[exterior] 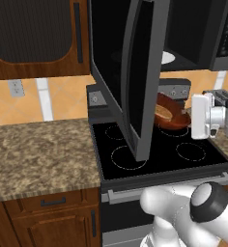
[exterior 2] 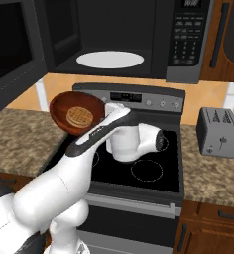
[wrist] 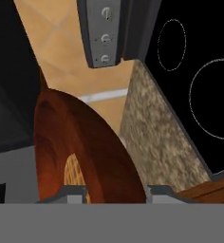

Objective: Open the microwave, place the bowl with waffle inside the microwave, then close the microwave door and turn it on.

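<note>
Right up front in the hand view you've got the bowl (wrist: 80, 152), its rim sitting between the two fingertips, so the gripper (wrist: 115, 192) is clamped on the bowl's edge at about half width. From the right base view, going left to right: the microwave door (exterior 2: 12, 54) is swung wide open at the far left, then the bowl hangs in the air over the left side of the stove (exterior 2: 139, 163), tilted toward the camera with the waffle (exterior 2: 80, 116) resting in the low part. Above and to the right is the microwave (exterior 2: 124, 39) cavity with its white turntable (exterior 2: 110, 59), keypad (exterior 2: 187, 37) further right, toaster (exterior 2: 219, 131) on the counter at the far right. I'd say it's mid-carry, door done, bowl not in yet. If it were me I'd level the bowl out before lifting, since that tilt looks like the waffle could slide, then go up and straight in over the turntable, keeping the rim clear of the cavity's lower lip and the door edge.
</note>
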